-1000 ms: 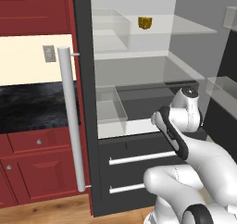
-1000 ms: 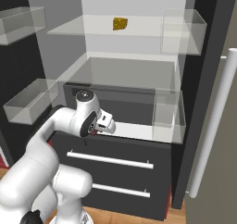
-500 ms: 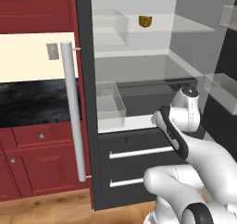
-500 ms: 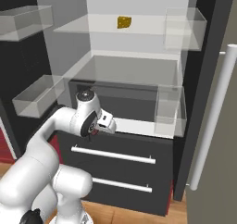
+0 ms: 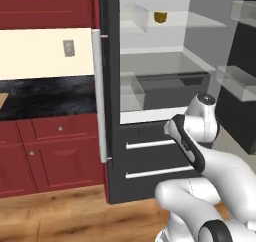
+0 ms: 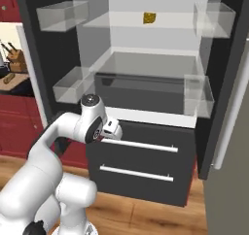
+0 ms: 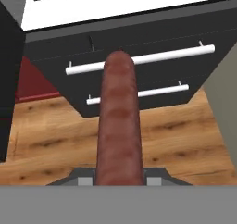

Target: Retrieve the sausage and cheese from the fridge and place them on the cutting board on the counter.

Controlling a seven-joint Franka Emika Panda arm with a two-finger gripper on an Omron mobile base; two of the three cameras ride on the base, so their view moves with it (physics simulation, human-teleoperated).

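Note:
The sausage [image 7: 119, 126], a dark red-brown cylinder, stands up between my gripper's [image 7: 118, 179] fingers and points at the fridge's lower drawers. My gripper [image 6: 113, 129] is shut on it, low in front of the open fridge [image 5: 150, 86], just above the upper drawer handle. The cheese [image 5: 160, 17], a small golden wedge, lies on the top shelf at the back [image 6: 149, 18]. The black counter [image 5: 50, 98] runs to the left of the fridge. A tan corner, probably the cutting board [image 5: 2, 100], shows on it at the picture's edge.
The fridge's long silver bar handle [image 5: 98, 96] stands between fridge and counter. Clear door bins [image 6: 70, 15] hang on the left, and the open right door [image 6: 228, 108] stands close by. A knife block [image 6: 17, 59] is on the counter, red cabinets [image 5: 55, 156] below, wooden floor [image 7: 55, 140] underneath.
The whole scene has slid right in both base views, so the base has moved left; more counter and red cabinets show. The arm keeps its pose with the sausage held.

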